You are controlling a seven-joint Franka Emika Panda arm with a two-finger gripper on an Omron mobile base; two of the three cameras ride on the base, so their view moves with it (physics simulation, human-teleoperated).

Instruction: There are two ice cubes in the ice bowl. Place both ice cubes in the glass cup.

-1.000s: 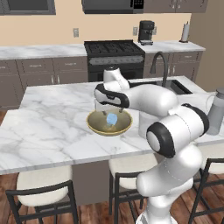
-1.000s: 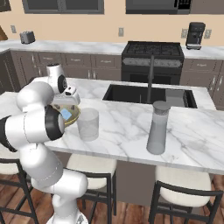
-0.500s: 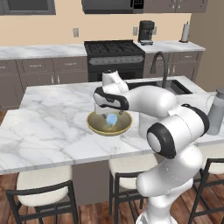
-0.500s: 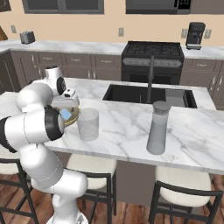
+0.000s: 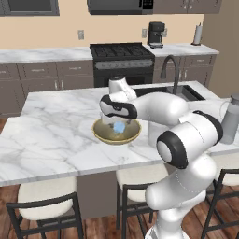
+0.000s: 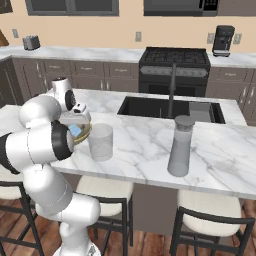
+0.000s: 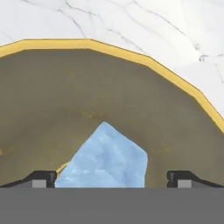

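Observation:
The golden-tan ice bowl (image 5: 103, 134) (image 6: 85, 131) (image 7: 131, 54) sits on the marble island. A pale-blue ice cube (image 5: 119, 127) (image 6: 75, 130) (image 7: 105, 157) lies on its olive inside. My gripper (image 5: 115, 120) (image 7: 111, 178) points down into the bowl and is open. Its fingertips (image 7: 41, 177) stand on either side of the cube, apart from it. The clear glass cup (image 6: 101, 141) stands just to the right of the bowl. In the left base view my arm covers most of the glass cup (image 5: 155, 136).
A grey jug (image 6: 180, 147) (image 5: 231, 119) stands further right on the island. The sink (image 6: 165, 107) with its dark faucet (image 6: 172, 90) lies behind. Stools (image 5: 44, 205) line the island's near edge.
The hand has sunk a little towards the bowl. The jaws stay open and the ice cube has not moved.

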